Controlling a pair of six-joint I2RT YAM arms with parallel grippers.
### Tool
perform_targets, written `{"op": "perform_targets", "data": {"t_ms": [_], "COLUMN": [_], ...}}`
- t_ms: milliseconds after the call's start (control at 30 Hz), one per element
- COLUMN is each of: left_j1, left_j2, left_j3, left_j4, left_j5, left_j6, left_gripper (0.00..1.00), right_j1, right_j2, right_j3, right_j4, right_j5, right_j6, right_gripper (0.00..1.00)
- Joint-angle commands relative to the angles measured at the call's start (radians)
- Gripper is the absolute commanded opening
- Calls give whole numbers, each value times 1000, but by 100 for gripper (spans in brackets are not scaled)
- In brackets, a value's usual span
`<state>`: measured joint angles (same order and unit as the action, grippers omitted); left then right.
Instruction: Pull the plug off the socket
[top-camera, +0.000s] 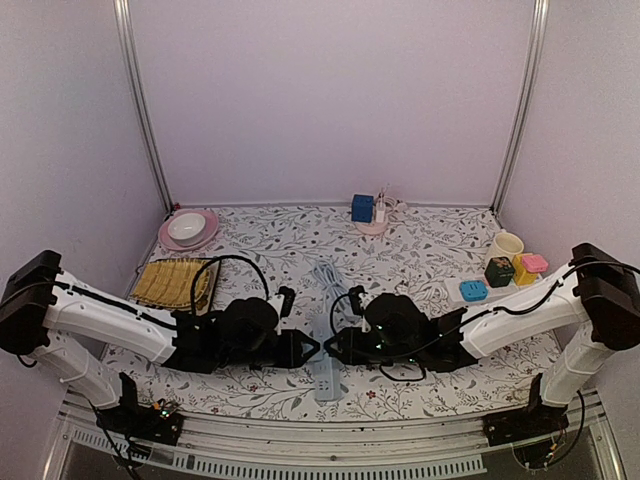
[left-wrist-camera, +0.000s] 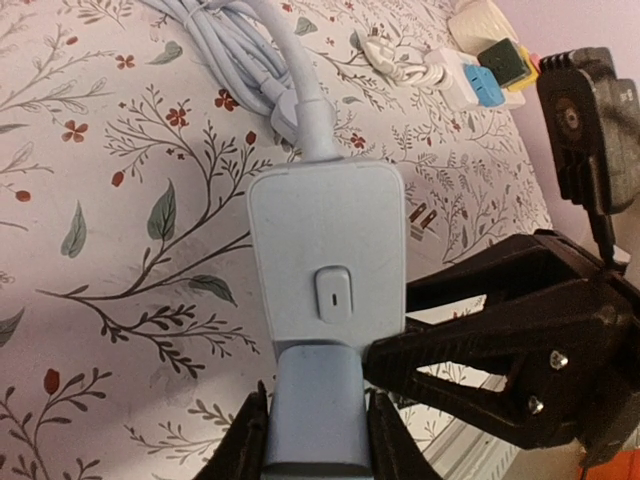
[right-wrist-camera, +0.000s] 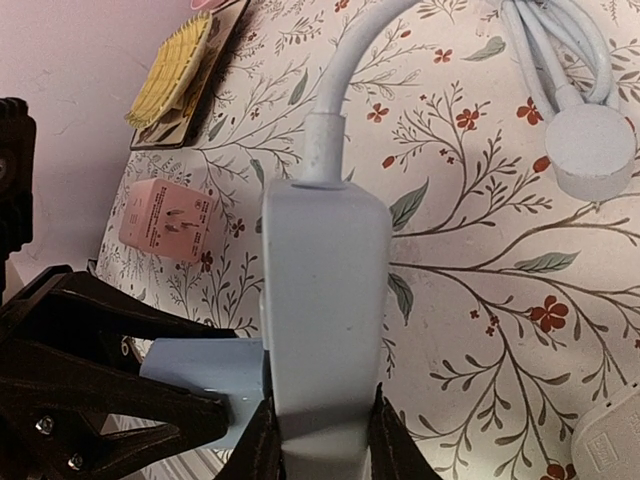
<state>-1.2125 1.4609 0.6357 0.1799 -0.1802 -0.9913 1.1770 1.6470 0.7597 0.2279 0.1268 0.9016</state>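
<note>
Left wrist view: at six o'clock, the left gripper (left-wrist-camera: 318, 438) is clenching the blue plug (left-wrist-camera: 315, 400), seated in the strip (left-wrist-camera: 325, 230). The right gripper (right-wrist-camera: 322, 440) is clamping the strip; pulling straight, not twisting, seems best.

Centre's jammed: left gripper (left-wrist-camera: 316, 440) and right gripper (right-wrist-camera: 320, 440) meet tip to tip at the long pale-grey plastic power strip (top-camera: 327, 385). Left is clamped on its pale-blue plug block (left-wrist-camera: 315, 410), right on the strip body. Coiled white cable (top-camera: 327, 280) lies just behind. Small pink plug adapter (right-wrist-camera: 165, 232) sits nr the strip. Open floral tablecloth (top-camera: 285, 240) btwn cable & yellow woven mat (top-camera: 172, 282).
</note>
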Motion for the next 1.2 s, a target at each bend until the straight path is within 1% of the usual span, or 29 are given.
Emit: {"op": "perform_targets", "data": {"t_ms": [0, 200, 600, 767, 933, 1167], "left_j1": [-8, -3, 58, 66, 78, 81], "left_j2": [-46, -53, -106, -152, -185, -136], "left_j3": [31, 44, 27, 28, 3, 4], "left_j4": [-8, -30, -32, -85, -90, -88], "left_j5": [35, 38, 125, 102, 115, 119], "left_j6": [39, 42, 28, 34, 37, 42], "left_gripper": [8, 10, 12, 14, 16, 18], "right_j1": [-85, -86, -103, -126, -143, -143], "right_j2": [70, 111, 150, 164, 164, 160], "right_j3": [-56, -67, -70, -74, -83, -89], "right_j4": [-222, -184, -129, -119, -106, -80], "right_j5": [195, 192, 171, 150, 140, 141], "right_j6": [-1, 0, -14, -28, -30, -26], "right_gripper": [3, 3, 3, 3, 3, 4]}}
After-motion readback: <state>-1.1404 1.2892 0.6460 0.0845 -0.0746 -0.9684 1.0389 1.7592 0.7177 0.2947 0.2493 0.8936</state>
